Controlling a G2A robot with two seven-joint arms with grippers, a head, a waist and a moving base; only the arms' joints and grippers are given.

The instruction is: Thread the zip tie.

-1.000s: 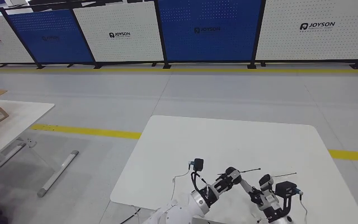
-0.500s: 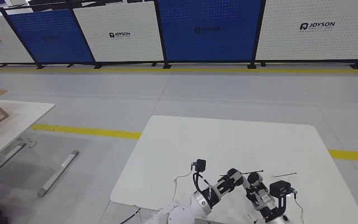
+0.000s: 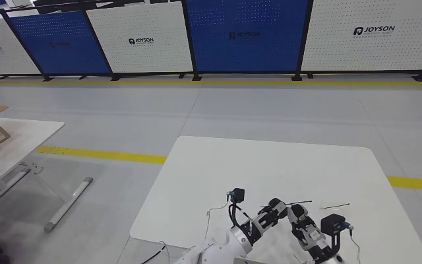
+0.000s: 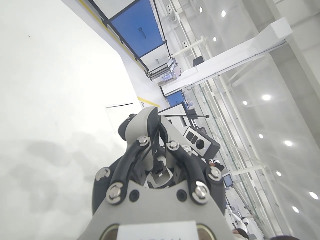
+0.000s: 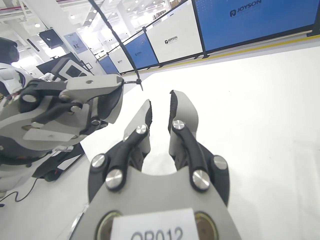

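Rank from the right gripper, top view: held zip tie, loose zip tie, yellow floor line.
1. Held zip tie, beside the right gripper, in the left gripper.
2. Loose zip tie, on the table.
3. Yellow floor line, off the table.

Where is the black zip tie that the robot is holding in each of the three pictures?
Top view: the zip tie juts from the left gripper near the table's front edge.
Left wrist view: it pokes sideways from the gripper's tips.
Right wrist view: its strap curves away from that gripper.
Shared landmark: the left gripper.
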